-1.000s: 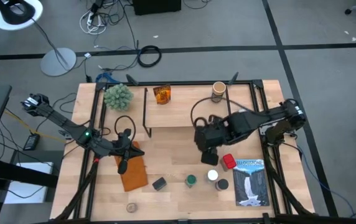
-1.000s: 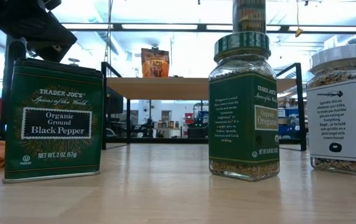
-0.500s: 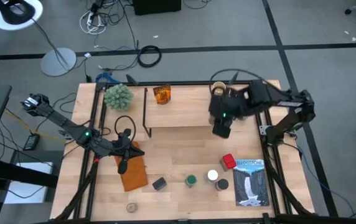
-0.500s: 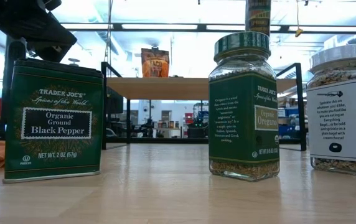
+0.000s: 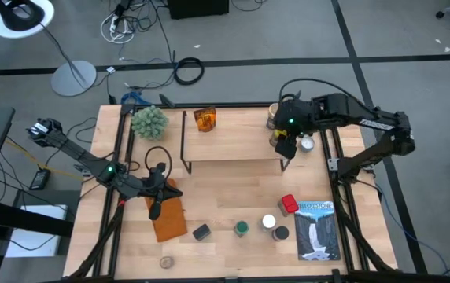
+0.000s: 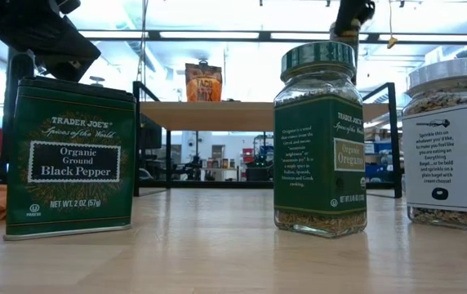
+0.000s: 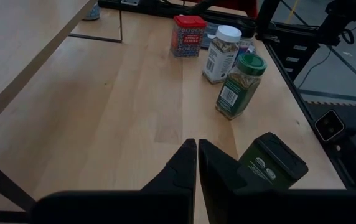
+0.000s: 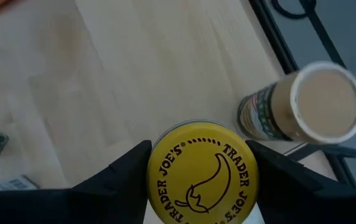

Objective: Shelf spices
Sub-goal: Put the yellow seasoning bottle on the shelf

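While the right claw [image 8: 200, 171] grips a yellow-lidded spice jar [image 8: 201, 172] above the shelf [image 5: 233, 141], near the shelf's right end and just beside the tan-lidded jar [image 8: 309, 106] standing there, the left claw [image 7: 196, 163] rests with fingers together over the table [image 7: 122, 118], well left of the shelf's front edge.

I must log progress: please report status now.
Right gripper shut on yellow-lid jar above shelf, beside tan-lid jar. Left gripper shut, idle.
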